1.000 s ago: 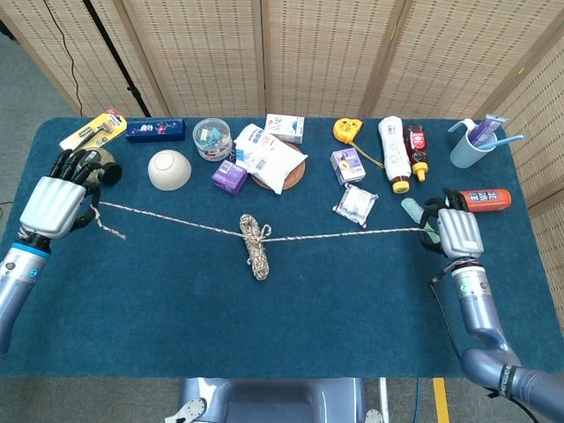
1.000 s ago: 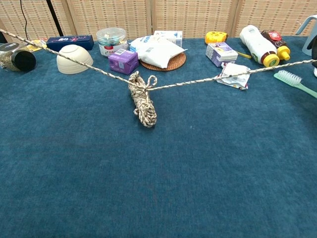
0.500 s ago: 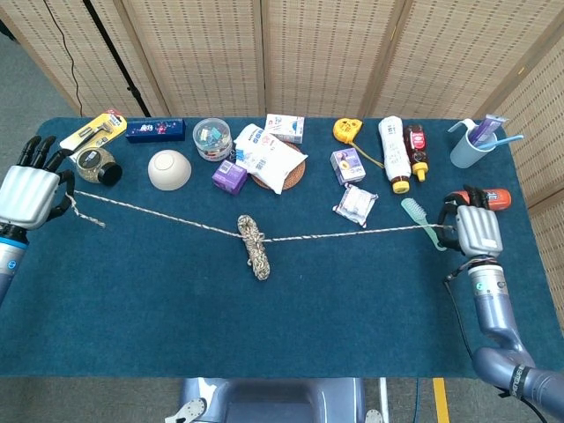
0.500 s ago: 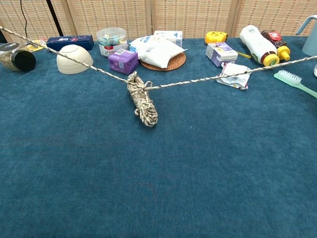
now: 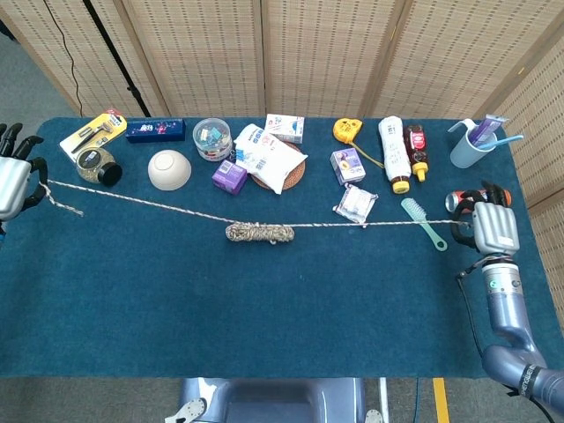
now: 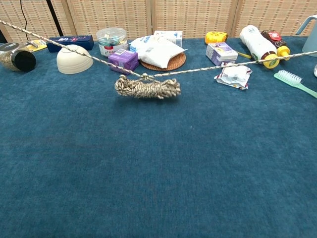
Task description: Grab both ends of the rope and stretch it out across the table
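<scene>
Left hand (image 5: 11, 183) is grasping one rope (image 5: 159, 204) end at the desk (image 5: 264, 300) edge; right hand (image 5: 492, 227) is grasping the other. Its coiled bundle (image 5: 259, 233) is hanging mid-span.

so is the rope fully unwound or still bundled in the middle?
Still bundled. A wound coil sits mid-span on the rope, with taut strands running from it to the left robot hand and right robot hand.
</scene>
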